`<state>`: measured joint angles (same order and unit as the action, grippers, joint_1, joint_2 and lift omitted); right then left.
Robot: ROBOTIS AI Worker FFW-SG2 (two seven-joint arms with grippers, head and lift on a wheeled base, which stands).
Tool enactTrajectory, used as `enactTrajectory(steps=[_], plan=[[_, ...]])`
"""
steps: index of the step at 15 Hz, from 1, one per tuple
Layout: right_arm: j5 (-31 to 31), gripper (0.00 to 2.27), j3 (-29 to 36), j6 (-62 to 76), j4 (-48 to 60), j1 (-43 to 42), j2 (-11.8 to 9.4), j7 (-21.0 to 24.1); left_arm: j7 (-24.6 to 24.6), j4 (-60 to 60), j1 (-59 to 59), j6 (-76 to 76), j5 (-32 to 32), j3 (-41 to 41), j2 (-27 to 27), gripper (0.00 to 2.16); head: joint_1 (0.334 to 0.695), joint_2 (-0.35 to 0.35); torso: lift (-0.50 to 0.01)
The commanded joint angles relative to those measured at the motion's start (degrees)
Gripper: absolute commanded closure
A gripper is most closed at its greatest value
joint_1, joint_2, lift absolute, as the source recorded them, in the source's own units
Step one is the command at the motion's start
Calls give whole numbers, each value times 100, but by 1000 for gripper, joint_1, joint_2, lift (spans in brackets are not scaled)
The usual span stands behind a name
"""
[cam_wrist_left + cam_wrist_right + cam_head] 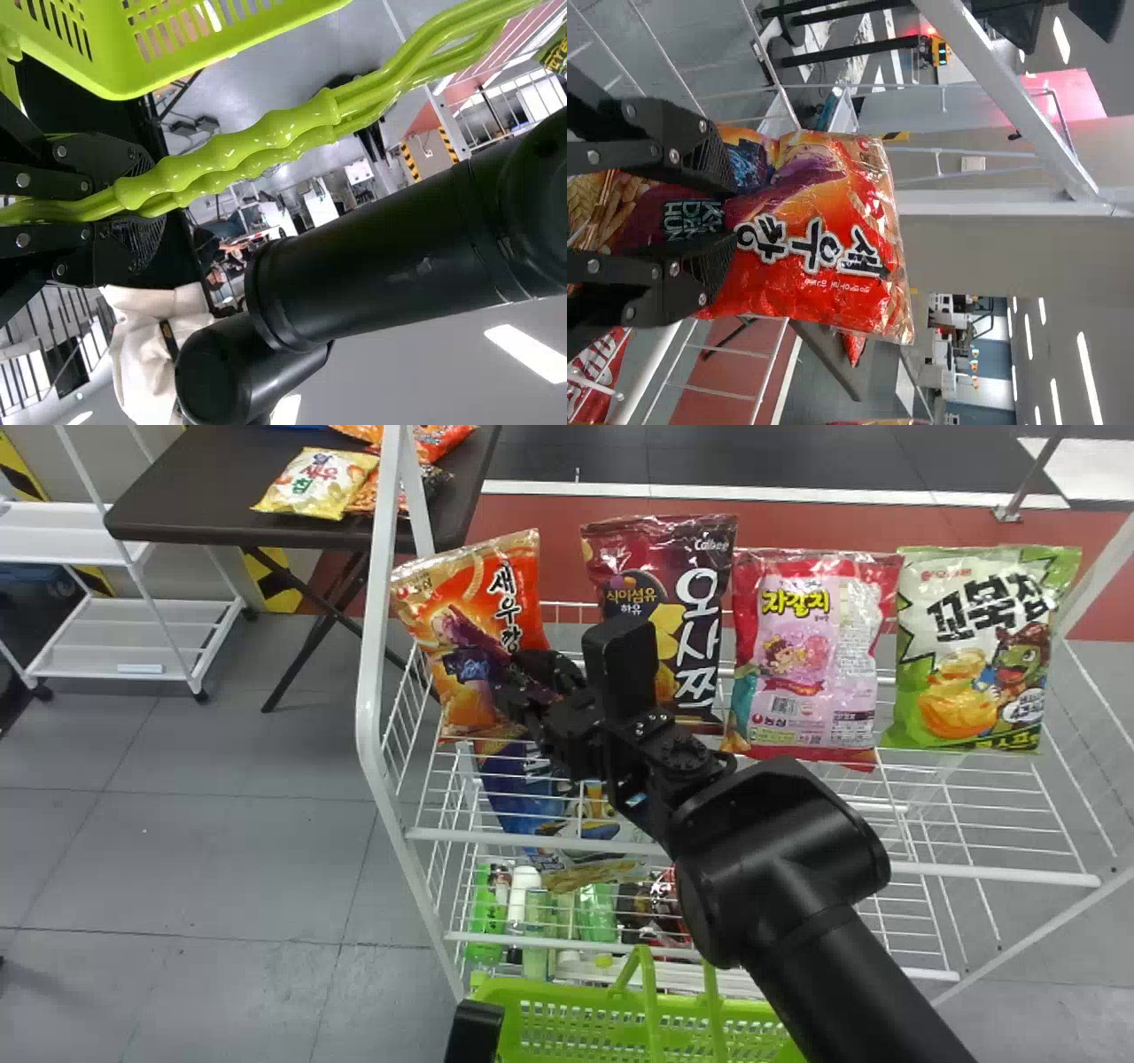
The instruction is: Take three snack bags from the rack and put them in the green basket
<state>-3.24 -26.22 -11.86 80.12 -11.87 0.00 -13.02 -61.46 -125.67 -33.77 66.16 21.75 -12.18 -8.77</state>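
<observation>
Left of the rack [376, 602], some snack bags [306, 483] are seen on a dark table [177, 505].

In front of the rack, low down, the basket [549, 995] is held up by its handle [248, 142]. The handle is squeezed between the two fingers of the left gripper [151, 199]. It should be kept still there, so that a bag can be dropped in with ease.

At the left end of the rack, the orange bag [833, 230] is tilted, and part of it is pinched by the right gripper [726, 215]. A soft but sure squeeze is needed, as the bag may be popped or let slip. It should be lifted straight up first, so that its bottom is not caught on the wires. Then it can be pulled out past the front of the rack and let go low over the basket.

The orange bag is shiny, puffed and crinkled, with flat ends. The finger pads are black and bumpy. The handle is smooth and wavy, and the basket is full of small holes. The rack is made of thin white wires.

In the middle of the rack, the dark bag [660, 558] is stood up. Farther right on the rack come the pink bag [802, 646] and the green bag [966, 646], both plump and glossy.
</observation>
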Motion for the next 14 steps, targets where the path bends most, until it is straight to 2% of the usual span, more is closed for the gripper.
enactTrajectory(steps=[1, 5, 8, 11, 12, 14], plan=[[25, 2024, 38, -199, 505, 335, 5, -78, -15, 16, 11, 7, 5, -4, -2, 1781, 695, 24, -7], [192, 2024, 100, -1130, 2676, 1513, -26, -131, -15, 51, 37, -10, 5, 5, -2, 1760, 695, 39, -7], [139, 2024, 531, -1746, 4240, 2471, -642, -60, -6, 34, 46, 7, 5, 5, -2, 1760, 695, 30, -7], [-239, 2024, 1365, -1675, 5444, 3640, -1318, -60, 38, 60, 90, 7, 5, 23, 25, 1760, 695, -85, -7], [-353, 2024, 1743, -1623, 5857, 4132, -1494, -69, 38, 78, 107, 7, 5, 40, 34, 1760, 695, -180, -7], [-573, 2027, 2534, -1535, 6587, 5090, -1635, -175, 46, 157, 116, 7, 23, 93, 51, 1760, 695, -277, -7]])
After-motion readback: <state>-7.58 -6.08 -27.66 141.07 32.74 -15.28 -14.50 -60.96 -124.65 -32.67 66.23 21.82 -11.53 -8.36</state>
